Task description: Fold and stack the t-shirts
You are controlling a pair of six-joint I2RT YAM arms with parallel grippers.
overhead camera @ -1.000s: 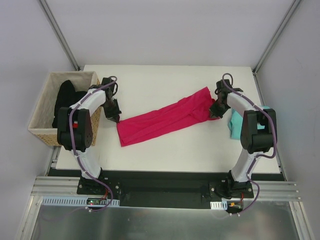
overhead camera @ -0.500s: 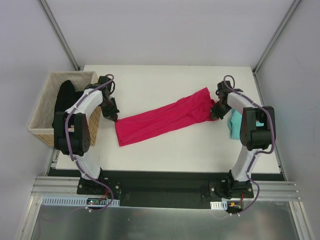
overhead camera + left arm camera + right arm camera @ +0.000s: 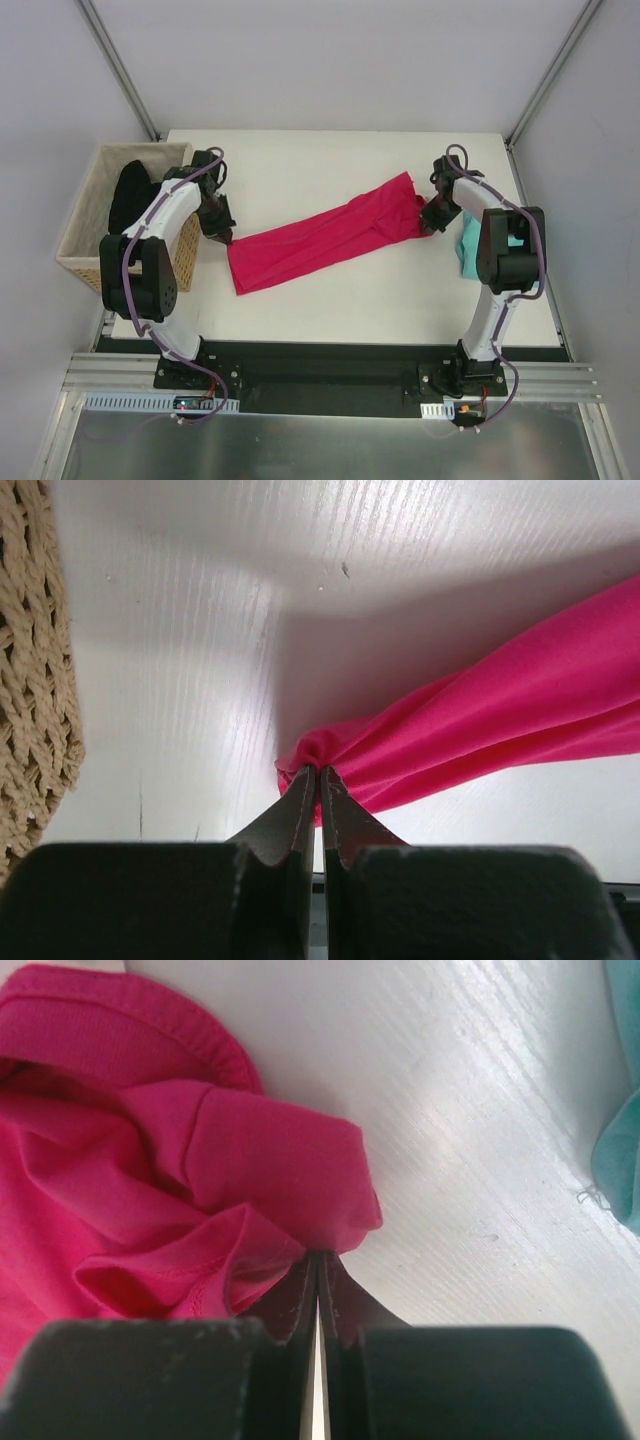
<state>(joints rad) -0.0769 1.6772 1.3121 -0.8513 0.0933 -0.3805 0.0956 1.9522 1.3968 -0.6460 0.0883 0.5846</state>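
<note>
Closed tight, the left tool [image 3: 318, 773] and right tool [image 3: 318, 1257] each pinch the pink t-shirt [image 3: 320, 238]

The left arm [image 3: 172, 205] and right arm [image 3: 487, 208] reach forward, wide apart, left pincer [image 3: 226, 238] and right pincer [image 3: 428, 222] clamped tight.

Matt cloth t-shirt [image 3: 320, 238], rough woven basket [image 3: 82, 205], smooth white table [image 3: 330, 300].

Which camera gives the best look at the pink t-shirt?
The top external view: it shows the whole pink t-shirt stretched slantwise over the table between the left gripper and right gripper. Each wrist view shows only the bunched end that its own gripper pinches.
</note>
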